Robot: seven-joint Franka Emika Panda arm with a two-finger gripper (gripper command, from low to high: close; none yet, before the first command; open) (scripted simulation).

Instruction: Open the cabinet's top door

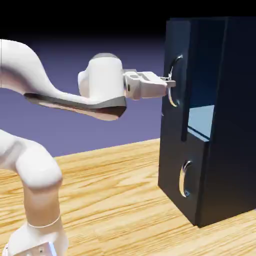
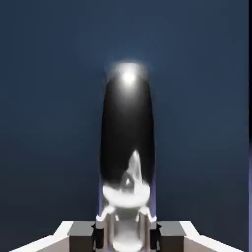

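My gripper (image 1: 169,84) is clamped on the top door's handle (image 1: 174,80).

The cabinet (image 1: 225,125) stands on the wooden table (image 1: 115,200) toward its right edge, and I reach level across to its front. My 2 fingers are closed around the long curved silver bar on the top door (image 1: 178,75), near the bar's middle. In the hand view the handle (image 2: 127,128) rises glossy and dark between my fingertips (image 2: 106,224), filling the gap, with the navy panel (image 2: 44,108) behind. The top door stands slightly ajar, a lighter interior showing beside it. The lower door (image 1: 182,177) with its smaller handle (image 1: 184,178) sits beneath.
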